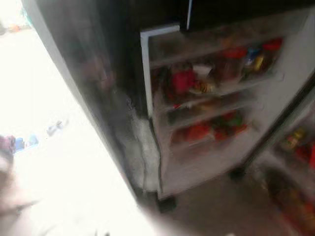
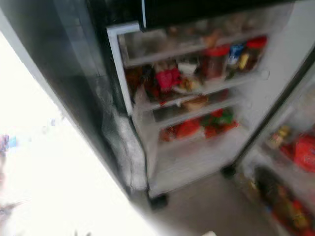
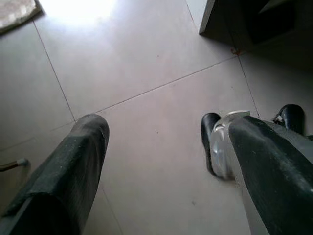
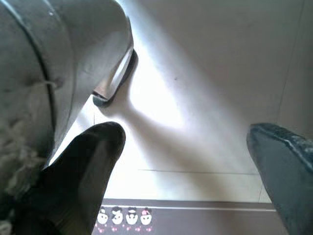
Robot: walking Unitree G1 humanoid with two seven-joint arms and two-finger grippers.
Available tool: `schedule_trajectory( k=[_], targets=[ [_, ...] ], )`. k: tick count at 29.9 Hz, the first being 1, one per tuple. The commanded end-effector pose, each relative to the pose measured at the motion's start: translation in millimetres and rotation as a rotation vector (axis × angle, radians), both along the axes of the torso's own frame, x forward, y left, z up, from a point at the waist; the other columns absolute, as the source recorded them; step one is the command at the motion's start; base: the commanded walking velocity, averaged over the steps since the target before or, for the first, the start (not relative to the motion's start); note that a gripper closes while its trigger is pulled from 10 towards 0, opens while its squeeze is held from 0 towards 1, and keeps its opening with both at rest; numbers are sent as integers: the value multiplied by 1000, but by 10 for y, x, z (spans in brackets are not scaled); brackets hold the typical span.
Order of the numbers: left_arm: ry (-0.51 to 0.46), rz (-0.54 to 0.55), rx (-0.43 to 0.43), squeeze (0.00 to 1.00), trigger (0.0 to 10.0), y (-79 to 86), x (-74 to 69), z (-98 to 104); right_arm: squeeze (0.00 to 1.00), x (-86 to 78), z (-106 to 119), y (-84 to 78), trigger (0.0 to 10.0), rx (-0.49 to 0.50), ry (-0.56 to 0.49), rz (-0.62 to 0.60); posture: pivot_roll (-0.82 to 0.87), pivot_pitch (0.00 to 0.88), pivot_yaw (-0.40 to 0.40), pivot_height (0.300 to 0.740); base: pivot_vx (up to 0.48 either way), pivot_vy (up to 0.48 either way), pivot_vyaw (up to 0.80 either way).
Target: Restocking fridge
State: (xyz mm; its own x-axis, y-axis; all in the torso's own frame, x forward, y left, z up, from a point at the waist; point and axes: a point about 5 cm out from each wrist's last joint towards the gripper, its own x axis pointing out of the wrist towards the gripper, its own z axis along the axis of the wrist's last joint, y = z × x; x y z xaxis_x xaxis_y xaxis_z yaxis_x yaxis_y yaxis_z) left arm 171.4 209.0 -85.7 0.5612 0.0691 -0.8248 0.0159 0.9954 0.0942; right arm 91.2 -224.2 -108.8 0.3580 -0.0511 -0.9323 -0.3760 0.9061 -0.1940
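Both tools hang spread over floor tiles (image 3: 161, 73); fridge (image 2: 197, 98) open.

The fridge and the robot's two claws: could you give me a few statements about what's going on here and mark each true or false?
1. The fridge door stands open, its shelves stocked. True.
2. The left gripper is clamped on a bottle. False: its fingers are spread apart over bare tiled floor, holding nothing.
3. Jars with red lids sit on a door shelf. True.
4. The right gripper holds a jar. False: it is open and empty, pointing at the floor.
5. The door shelves are bare. False: they hold jars and red and green packets.
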Motion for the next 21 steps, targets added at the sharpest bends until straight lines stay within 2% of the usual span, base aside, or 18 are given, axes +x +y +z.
schedule_trajectory(
  k=[1, 21],
  targets=[
    [20, -5, 33, 0, 10000, 94, -34, 1, 0, 28, -19, 146, 10000, 42, -13, 13, -68, 61, 55, 740, 0, 319, 0],
    [30, -16, 49, 0, 10000, 131, -105, -19, 0, -13, -32, 176, 10000, 53, 0, 22, -75, 11, 63, 740, 0, 16, -622]
  ],
)
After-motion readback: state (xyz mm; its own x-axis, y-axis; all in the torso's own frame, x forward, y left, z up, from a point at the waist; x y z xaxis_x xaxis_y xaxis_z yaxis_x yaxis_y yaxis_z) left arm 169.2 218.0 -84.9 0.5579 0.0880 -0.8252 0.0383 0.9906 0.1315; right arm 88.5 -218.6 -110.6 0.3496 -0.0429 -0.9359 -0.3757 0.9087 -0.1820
